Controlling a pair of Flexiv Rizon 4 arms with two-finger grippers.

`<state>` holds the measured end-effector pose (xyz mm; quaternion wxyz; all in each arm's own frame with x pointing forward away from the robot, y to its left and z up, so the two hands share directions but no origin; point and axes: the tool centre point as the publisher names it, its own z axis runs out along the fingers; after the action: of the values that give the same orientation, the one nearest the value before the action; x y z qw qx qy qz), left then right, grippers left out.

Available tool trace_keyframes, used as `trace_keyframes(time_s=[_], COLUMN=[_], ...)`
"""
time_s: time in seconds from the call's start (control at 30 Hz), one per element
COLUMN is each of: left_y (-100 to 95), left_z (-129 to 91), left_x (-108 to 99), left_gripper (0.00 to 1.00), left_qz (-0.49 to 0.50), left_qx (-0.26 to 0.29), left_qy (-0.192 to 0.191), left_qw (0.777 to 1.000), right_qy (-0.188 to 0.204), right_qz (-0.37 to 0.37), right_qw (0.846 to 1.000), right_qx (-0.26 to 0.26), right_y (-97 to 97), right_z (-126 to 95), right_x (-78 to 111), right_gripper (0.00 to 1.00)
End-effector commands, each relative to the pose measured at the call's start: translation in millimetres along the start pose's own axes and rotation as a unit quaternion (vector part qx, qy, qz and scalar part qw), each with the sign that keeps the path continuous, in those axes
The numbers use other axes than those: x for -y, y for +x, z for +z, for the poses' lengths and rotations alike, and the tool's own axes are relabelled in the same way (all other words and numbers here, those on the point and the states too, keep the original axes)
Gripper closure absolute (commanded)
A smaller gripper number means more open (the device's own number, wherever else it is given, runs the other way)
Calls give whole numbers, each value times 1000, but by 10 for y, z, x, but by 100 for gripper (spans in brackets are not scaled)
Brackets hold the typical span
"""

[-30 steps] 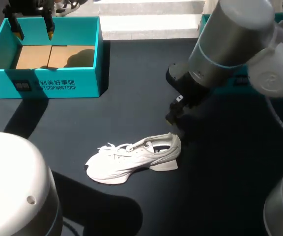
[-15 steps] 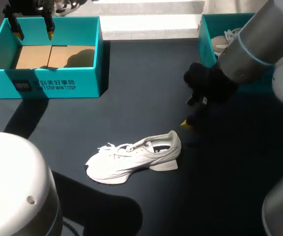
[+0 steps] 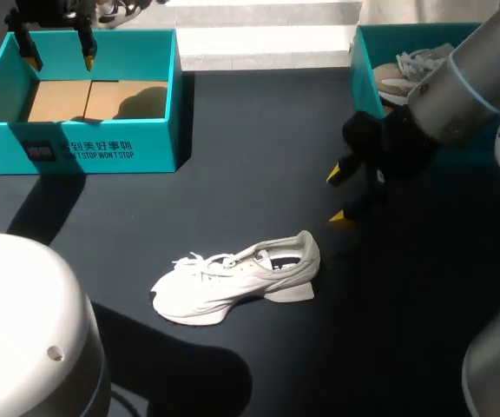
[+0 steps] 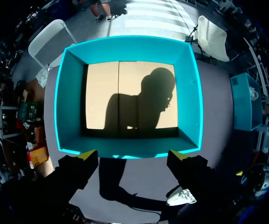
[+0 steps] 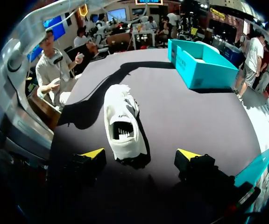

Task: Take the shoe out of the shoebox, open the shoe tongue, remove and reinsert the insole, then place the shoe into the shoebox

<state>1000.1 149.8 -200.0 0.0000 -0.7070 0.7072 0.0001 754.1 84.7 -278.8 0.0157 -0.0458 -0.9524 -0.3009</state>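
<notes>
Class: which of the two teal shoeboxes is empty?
The shoebox below the left gripper: only its bare cardboard floor shows. The other shoebox holds a pale shoe.

We see the white lace-up shoe resting on its sole on the dark bench, toe toward our left and heel toward our right, its collar facing up. Well apart from it, at the far left, the teal shoebox stands open-topped, its tan cardboard floor showing.
</notes>
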Motion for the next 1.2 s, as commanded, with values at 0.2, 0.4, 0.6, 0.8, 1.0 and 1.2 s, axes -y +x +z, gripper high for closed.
trace_keyframes(time_s=[0.2, 0.4, 0.6, 0.8, 1.0, 1.2], left_y=[-1, -1, -1, -1, -1, -1], left_z=[0, 0, 0, 0, 0, 0], left_x=[-1, -1, -1, -1, -1, -1], left_gripper=[0, 0, 0, 0, 0, 0], left_qz=[0, 0, 0, 0, 0, 0], left_qx=[0, 0, 0, 0, 0, 0], left_qy=[0, 0, 0, 0, 0, 0], left_qw=[1000, 1000, 1000, 1000, 1000, 1000], right_qy=[-17, -56, -82, -88, -78, -78], right_qz=[-61, -64, -67, -79, -68, -68], right_qw=[997, 996, 994, 991, 993, 993], right_qx=[36, 29, 38, 58, 53, 53], right_y=[205, 206, 172, 168, 191, 191], right_z=[-112, -18, 97, 180, 275, 275], right_x=[187, 394, 620, 736, 794, 794], right_gripper=[0, 0, 0, 0, 0, 0])
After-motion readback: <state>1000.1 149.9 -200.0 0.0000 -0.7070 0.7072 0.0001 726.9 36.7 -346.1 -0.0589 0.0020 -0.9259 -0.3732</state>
